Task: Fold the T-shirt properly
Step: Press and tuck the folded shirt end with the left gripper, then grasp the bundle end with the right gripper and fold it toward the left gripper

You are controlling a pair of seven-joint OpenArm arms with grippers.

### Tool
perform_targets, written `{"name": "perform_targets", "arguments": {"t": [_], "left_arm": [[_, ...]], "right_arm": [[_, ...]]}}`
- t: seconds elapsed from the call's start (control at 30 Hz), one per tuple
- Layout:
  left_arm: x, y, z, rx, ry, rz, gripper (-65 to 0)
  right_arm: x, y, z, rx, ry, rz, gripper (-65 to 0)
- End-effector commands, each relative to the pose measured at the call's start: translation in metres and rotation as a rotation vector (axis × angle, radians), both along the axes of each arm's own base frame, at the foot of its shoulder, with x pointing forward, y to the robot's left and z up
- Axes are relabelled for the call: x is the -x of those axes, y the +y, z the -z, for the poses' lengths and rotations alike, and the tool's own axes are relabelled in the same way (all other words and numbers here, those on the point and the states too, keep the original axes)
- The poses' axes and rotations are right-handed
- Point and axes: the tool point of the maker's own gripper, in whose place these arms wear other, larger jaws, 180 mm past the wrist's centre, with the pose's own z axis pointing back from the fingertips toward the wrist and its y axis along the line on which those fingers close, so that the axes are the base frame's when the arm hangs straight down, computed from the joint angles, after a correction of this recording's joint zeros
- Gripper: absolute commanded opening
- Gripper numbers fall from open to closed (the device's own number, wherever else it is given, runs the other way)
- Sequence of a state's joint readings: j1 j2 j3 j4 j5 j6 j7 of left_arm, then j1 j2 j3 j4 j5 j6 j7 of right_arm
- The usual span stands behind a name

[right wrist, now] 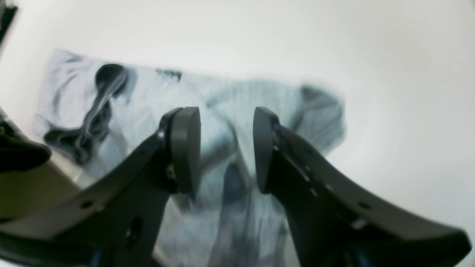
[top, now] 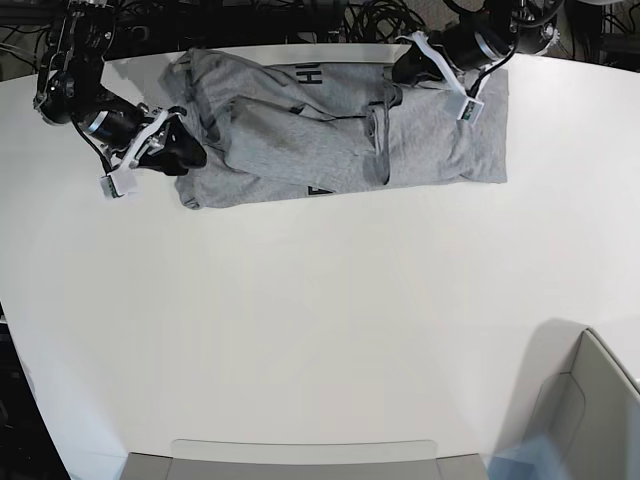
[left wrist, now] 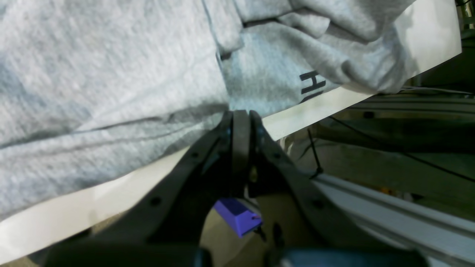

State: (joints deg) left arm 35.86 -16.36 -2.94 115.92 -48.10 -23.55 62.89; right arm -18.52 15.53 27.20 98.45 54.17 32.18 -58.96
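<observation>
T-shirt (top: 330,130): we see heather grey, with black block lettering
Table (top: 320,330): we see plain white
Left gripper (left wrist: 241,115): we see black fingers
Right gripper (right wrist: 226,148): we see black fingers
Block (left wrist: 237,217): we see purple

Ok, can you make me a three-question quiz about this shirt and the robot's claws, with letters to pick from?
1. Where does the T-shirt lie on the table?
A. by the far edge
B. in the middle
C. on the floor

2. What colour is the T-shirt?
A. red
B. grey
C. green

3. How is the right gripper?
A. shut tight
B. holding a cup
C. open

Answers: 1 A, the base view shows it along the table's far edge. 2 B, every view shows grey cloth with black letters. 3 C, its wrist view shows a clear gap between the jaws, while the left gripper is shut.
</observation>
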Motion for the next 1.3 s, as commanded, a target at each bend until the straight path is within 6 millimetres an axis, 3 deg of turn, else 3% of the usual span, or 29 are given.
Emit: {"name": "perform_targets", "arguments": {"t": [0.0,0.2,0.5,0.67,0.83,1.07,1.2,1.27], "left_arm": [[-0.002,-0.004,-0.007,0.023,-0.022,0.006,-65.0],[-0.002,-0.004,-0.006,0.023,-0.019,0.005,-65.0],[-0.002,-0.004,-0.006,0.023,-0.019,0.005,-65.0],[-0.002,-0.004,-0.006,0.024,-0.019,0.004,-65.0],[-0.002,-0.004,-0.006,0.022,-0.020,0.004,-65.0],[-0.003,-0.004,-0.006,0.023,-0.021,0.003,-65.0],[-0.003,-0.004,-0.006,0.022,-0.022,0.001,-65.0],[-0.003,-0.002,-0.006,0.017,-0.023,0.000,-65.0]], "right_arm": [[-0.005,-0.001,-0.011,-0.039,-0.061,-0.020,-40.8],[0.004,-0.008,0.013,-0.060,-0.017,-0.033,-40.8],[0.017,-0.007,0.050,0.072,0.074,-0.028,-40.9],[0.024,-0.011,0.059,0.053,0.098,0.038,-40.9],[0.036,-0.018,0.082,0.033,0.182,0.074,-40.9],[0.046,-0.009,0.088,0.015,0.206,0.072,-41.0],[0.053,-0.010,0.076,0.049,0.175,0.052,-41.0],[0.052,-0.020,0.070,0.069,0.155,0.075,-41.0]]}}
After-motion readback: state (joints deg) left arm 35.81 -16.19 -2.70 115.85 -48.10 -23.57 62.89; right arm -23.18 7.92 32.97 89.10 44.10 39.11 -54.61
